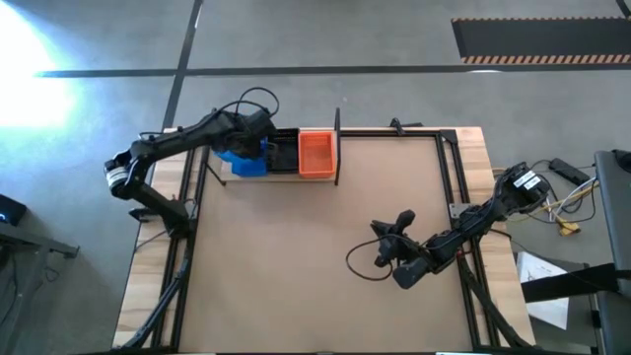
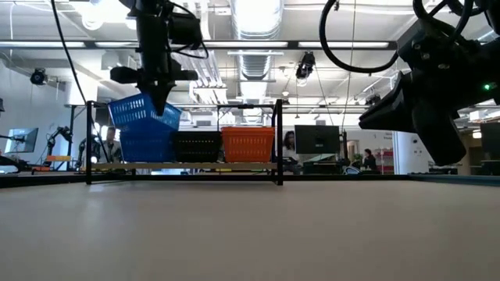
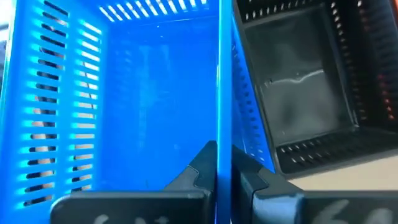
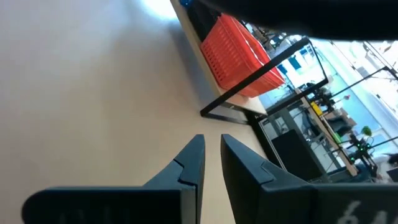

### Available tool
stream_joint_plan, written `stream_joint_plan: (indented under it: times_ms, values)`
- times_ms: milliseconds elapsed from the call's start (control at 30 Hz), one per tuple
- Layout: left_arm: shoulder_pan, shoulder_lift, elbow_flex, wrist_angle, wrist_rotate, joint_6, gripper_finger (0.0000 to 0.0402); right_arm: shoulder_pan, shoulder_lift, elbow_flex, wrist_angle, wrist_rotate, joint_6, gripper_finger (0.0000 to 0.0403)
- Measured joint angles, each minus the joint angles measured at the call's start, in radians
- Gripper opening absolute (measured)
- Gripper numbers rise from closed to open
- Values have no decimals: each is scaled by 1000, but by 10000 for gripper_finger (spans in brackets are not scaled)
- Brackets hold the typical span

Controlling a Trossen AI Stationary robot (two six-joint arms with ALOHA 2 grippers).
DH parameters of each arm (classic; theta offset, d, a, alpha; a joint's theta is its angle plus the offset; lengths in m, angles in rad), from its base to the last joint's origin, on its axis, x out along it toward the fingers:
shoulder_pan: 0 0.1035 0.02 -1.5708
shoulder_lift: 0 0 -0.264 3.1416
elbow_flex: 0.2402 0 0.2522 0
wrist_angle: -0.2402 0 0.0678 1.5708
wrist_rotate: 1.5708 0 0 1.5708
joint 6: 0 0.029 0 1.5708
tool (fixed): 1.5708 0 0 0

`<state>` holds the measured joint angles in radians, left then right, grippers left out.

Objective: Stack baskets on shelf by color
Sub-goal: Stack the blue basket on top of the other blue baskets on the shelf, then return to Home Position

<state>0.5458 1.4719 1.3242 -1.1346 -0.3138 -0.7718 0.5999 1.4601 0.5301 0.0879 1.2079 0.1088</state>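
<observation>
On the shelf (image 2: 183, 165) at the table's far left, a blue basket (image 2: 148, 147), a black basket (image 2: 195, 145) and an orange basket (image 2: 248, 144) stand side by side on their bottoms. A second blue basket (image 2: 139, 111) hangs tilted just above the first, with my left gripper (image 3: 217, 149) shut on it. Whether the two blue baskets touch, I cannot tell. My right gripper (image 1: 389, 229) hovers over the table's right half. Its fingers (image 4: 211, 140) stand a narrow gap apart with nothing between them. My left gripper pinches one upright side wall (image 3: 217, 118) of the upper blue basket at its rim, one finger inside the basket and one outside. The fingers come from above, pointing steeply down. The basket hangs tilted below them, open side up, over the lower blue basket.
Black metal uprights (image 2: 280, 140) frame the shelf, one standing right beside the orange basket (image 1: 316, 153). The brown tabletop (image 1: 315, 266) stretches bare between the shelf and my right arm. A black cable (image 1: 360, 261) loops beside the right gripper.
</observation>
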Motion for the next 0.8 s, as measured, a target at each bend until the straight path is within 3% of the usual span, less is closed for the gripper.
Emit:
stream_joint_plan:
  times_ms: [233, 800]
  values:
    - [18, 1, -3, 1, 43, -4, 23, 0, 0, 0, 0, -2, 6, 43]
    - [27, 1, 25, 131, 76, 93, 155, 0, 0, 0, 0, -3, 7, 43]
